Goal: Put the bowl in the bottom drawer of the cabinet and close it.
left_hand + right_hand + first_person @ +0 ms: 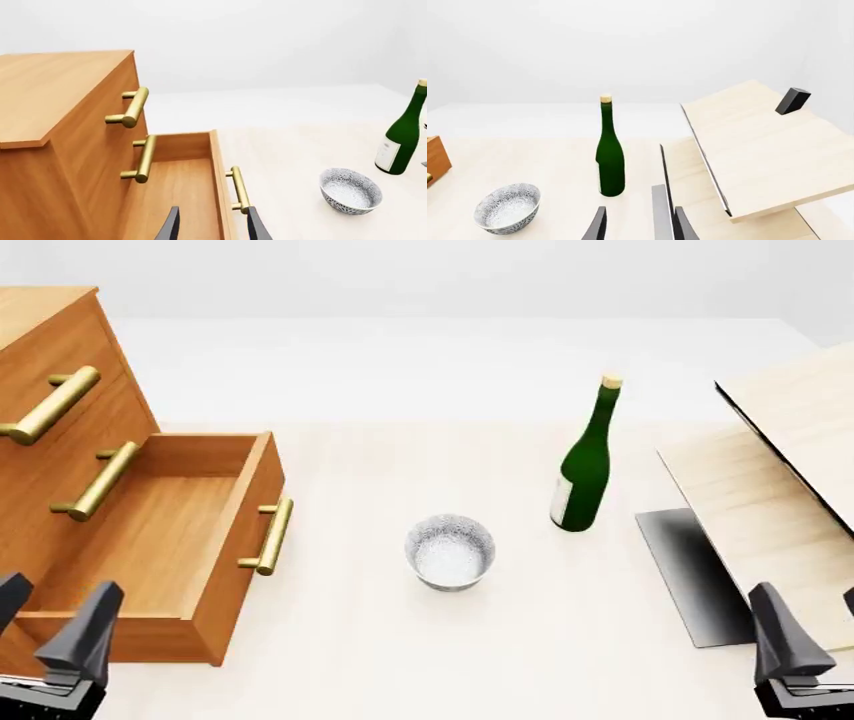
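Observation:
The bowl (450,552), white with a speckled pattern, stands upright on the table between the cabinet (74,345) and a green bottle (583,468). The bottom drawer (150,530) is pulled out and shows an empty wooden floor; its short brass handle (271,537) faces the bowl. My left gripper (47,615) is open at the near left, over the drawer's near corner. My right gripper (817,620) is open at the near right, far from the bowl. The left wrist view shows the drawer (180,185), bowl (350,191) and open left gripper (213,227). The right wrist view shows the bowl (507,207) and open right gripper (640,227).
The tall green bottle (609,150) stands just right of and beyond the bowl. Pale wood boards (787,470) lean at the right over a dark flat plate (687,570); a small dark block (792,100) sits on the upper board. The two upper drawers (130,107) are shut.

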{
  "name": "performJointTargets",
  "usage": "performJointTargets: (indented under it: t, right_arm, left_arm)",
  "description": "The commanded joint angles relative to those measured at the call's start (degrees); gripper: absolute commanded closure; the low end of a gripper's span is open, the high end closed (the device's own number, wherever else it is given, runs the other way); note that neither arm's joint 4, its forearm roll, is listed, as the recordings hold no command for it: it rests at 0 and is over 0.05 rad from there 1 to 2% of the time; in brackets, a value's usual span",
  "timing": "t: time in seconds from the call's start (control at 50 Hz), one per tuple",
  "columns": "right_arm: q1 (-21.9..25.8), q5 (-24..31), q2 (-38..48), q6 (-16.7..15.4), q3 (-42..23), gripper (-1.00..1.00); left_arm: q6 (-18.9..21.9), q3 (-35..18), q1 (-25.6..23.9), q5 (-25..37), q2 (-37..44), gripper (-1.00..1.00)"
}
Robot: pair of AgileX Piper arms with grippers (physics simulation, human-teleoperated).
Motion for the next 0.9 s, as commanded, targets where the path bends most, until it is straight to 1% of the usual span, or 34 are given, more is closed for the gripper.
performJointTargets:
  t: [0.02, 0.1, 0.18, 0.22, 0.3, 0.38, 0.48, 0.52, 0.58, 0.62, 0.7, 0.76, 0.9]
  right_arm:
    - [0.02, 0.0, 0.02, -0.01, -0.01, -1.0]
    - [0.02, 0.0, 0.02, -0.02, -0.01, -1.0]
    - [0.03, 0.0, 0.03, -0.02, -0.01, -1.0]
    - [0.03, 0.0, 0.03, -0.02, -0.01, -1.0]
    - [0.03, 0.0, 0.03, -0.02, -0.01, -1.0]
    - [0.04, 0.0, 0.04, -0.03, -0.01, -1.0]
    - [0.05, 0.0, 0.04, -0.03, -0.01, -1.0]
    - [0.05, 0.0, 0.04, -0.03, -0.01, -1.0]
    - [0.06, 0.0, 0.05, -0.04, -0.01, -1.0]
    - [0.06, 0.0, 0.05, -0.04, -0.01, -1.0]
    - [0.06, 0.0, 0.05, -0.04, -0.01, -1.0]
    - [0.06, 0.0, 0.05, -0.05, -0.01, -1.0]
    - [0.07, 0.0, 0.06, -0.05, -0.01, -1.0]
  left_arm:
    - [0.54, -3.9, -1.91, 3.7, 1.4, -1.0]
    - [0.29, -6.22, -2.23, 5.41, 2.01, -1.0]
    - [-0.55, -7.65, -2.6, 5.32, 4.95, -1.0]
    - [-1.87, -8.53, -2.88, 5.42, 6.3, -1.0]
    - [-2.07, -9.53, -3.0, 5.47, 8.05, -1.0]
    - [-3.35, -10.5, -3.22, 5.41, 11.12, -1.0]
    - [-2.46, -11.82, -3.55, 5.8, 13.49, -1.0]
    - [-3.54, -12.32, -3.29, 5.71, 15.43, -1.0]
    - [-3.75, -13.44, -3.32, 6.37, 16.41, -1.0]
    - [-4.58, -14.2, -3.44, 6.81, 17.49, -1.0]
    - [-4.19, -15.15, -3.75, 7.22, 19.03, -1.0]
    - [-4.71, -15.93, -3.4, 7.49, 20.45, -1.0]
    - [-5.1, -17.69, -4.38, 10.04, 21.16, -1.0]
